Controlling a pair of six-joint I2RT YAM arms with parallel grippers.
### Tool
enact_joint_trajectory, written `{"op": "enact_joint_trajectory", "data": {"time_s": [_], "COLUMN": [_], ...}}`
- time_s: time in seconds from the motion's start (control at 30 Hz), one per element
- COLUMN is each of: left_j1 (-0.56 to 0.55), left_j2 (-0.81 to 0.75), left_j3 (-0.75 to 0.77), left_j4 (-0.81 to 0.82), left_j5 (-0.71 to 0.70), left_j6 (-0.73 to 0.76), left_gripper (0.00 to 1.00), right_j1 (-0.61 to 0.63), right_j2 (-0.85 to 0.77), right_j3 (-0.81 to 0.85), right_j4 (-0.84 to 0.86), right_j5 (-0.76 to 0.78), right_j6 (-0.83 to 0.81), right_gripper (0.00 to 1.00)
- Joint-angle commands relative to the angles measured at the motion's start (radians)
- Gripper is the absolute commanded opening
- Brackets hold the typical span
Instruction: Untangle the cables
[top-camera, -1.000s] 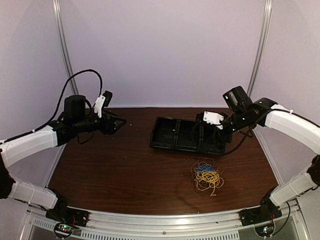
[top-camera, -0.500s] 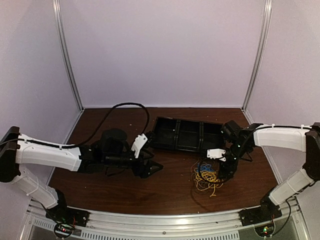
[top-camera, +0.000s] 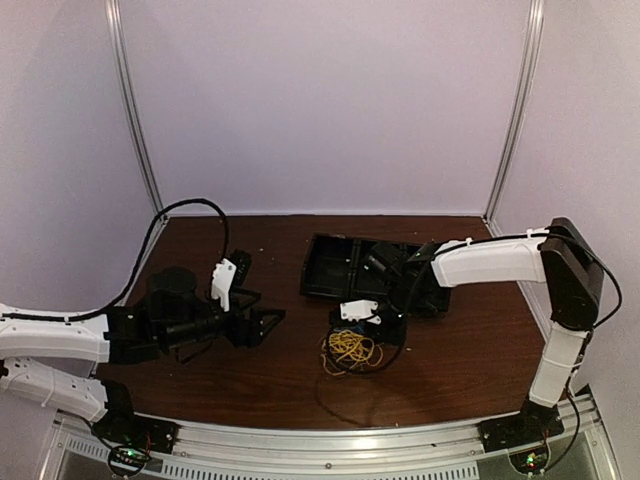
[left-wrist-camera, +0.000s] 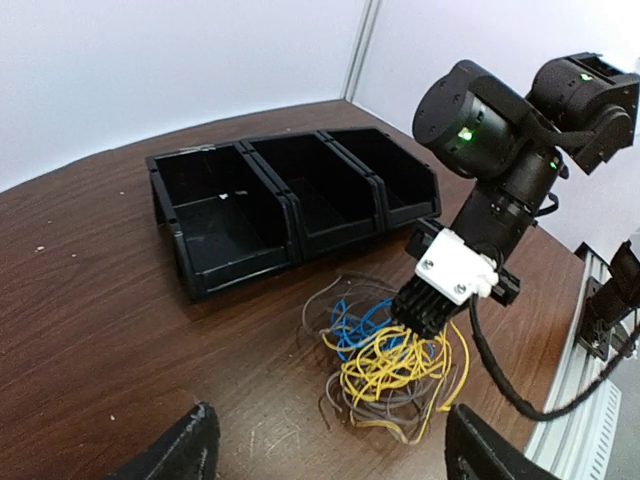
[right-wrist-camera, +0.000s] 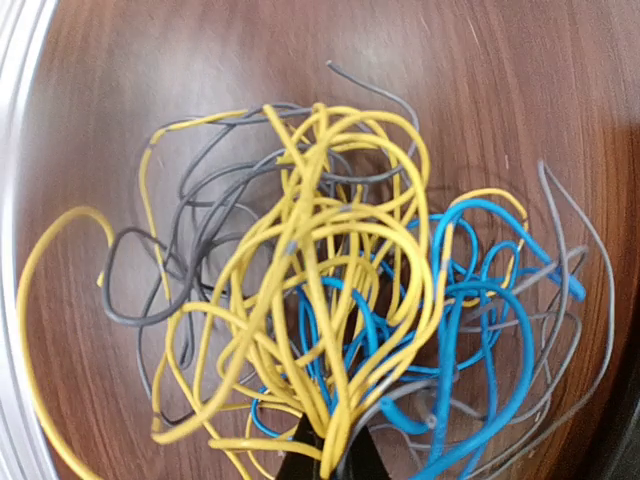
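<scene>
The cables (top-camera: 350, 349) are a hand-sized tangle of yellow, blue and grey wire lying on the brown table just in front of the black bin. My right gripper (top-camera: 372, 333) points down into the tangle's right side, shut on a few yellow strands of the cables (right-wrist-camera: 330, 290), which fan out from its pinched tips (right-wrist-camera: 337, 458). The left wrist view shows that gripper (left-wrist-camera: 422, 318) standing on the cables (left-wrist-camera: 395, 365). My left gripper (top-camera: 270, 322) hangs open to the left of the tangle and clear of it. Its fingers (left-wrist-camera: 190, 448) frame the tangle from a distance.
A black bin with three compartments (top-camera: 312, 270) stands behind the tangle at centre table, its rim (left-wrist-camera: 290, 203) close to the wires. The right arm's black cable (left-wrist-camera: 500, 370) loops beside the tangle. The table's metal front rail (top-camera: 330, 440) runs along the near edge.
My right gripper came down on the tangle, closed on yellow strands and dragged the bundle left. The left arm swung in toward the centre, then pulled back left, still open.
</scene>
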Motion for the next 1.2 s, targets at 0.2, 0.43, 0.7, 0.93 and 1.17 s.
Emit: {"op": "enact_joint_trajectory", "data": {"time_s": [0.2,0.43,0.7,0.93,1.17], "left_j1": [0.002,0.000,0.001,0.000,0.001], "left_j2": [-0.174,-0.044,0.177,0.354,0.521], "left_j3": [-0.056,-0.045,0.062,0.115,0.160], "left_j4": [-0.120,-0.062,-0.025,0.078,0.159], "left_j5": [-0.100,0.057,0.069,0.056,0.077], "left_j6": [-0.048,-0.042,-0.088,-0.189,-0.237], "left_gripper": [0.82,0.82,0.81,0.81,0.80], "right_j1": [0.111,0.018,-0.165,-0.211,-0.182], "right_j2": [0.105,-0.157,-0.276,-0.225,-0.152], "right_j3": [0.230,0.064,-0.076,-0.099,-0.118], "right_j4": [-0.011,0.000,0.119,0.157,0.161], "right_j5": [-0.161,-0.233,-0.356,-0.339,-0.313], "right_j6": [0.176,0.142,0.179,0.163,0.134], "right_gripper": [0.58,0.69,0.54,0.44,0.50]}}
